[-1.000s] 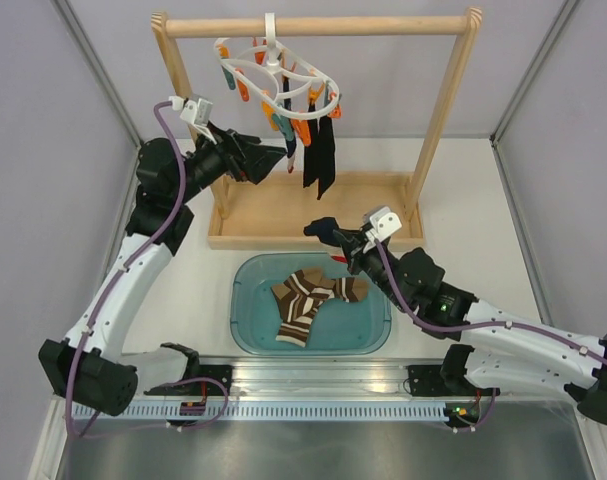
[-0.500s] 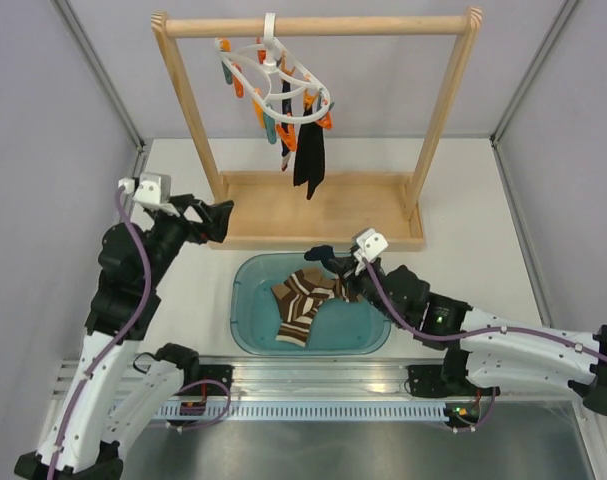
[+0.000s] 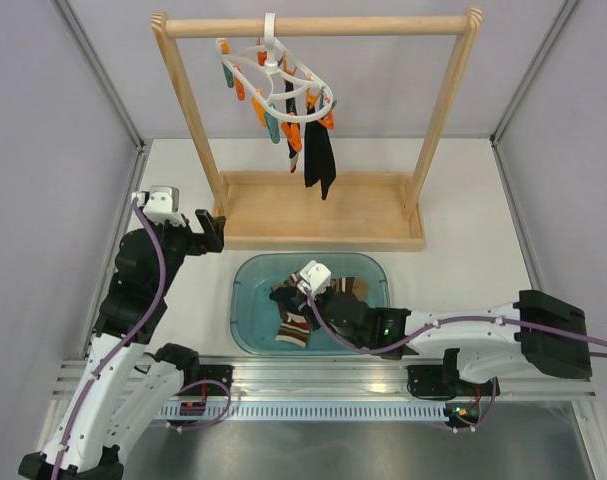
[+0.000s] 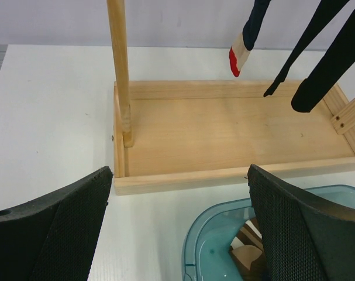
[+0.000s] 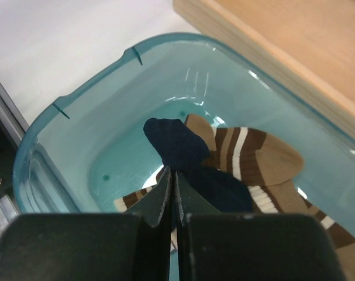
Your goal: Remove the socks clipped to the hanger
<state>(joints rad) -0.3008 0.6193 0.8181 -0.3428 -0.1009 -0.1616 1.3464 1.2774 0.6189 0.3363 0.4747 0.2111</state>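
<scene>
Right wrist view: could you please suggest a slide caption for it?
Right gripper, shut on a navy sock, inside the teal tub above brown striped socks.

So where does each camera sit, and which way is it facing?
Top external: above and behind the robot, looking down on wooden rail frame, hanger and teal tub; left arm and right arm show.
Left wrist: faces the frame's base and hanging dark socks; open left gripper shows.
Right wrist: looks down into the tub; right gripper shut on a navy sock over striped socks.
Shared: the tub appears in all three.
</scene>
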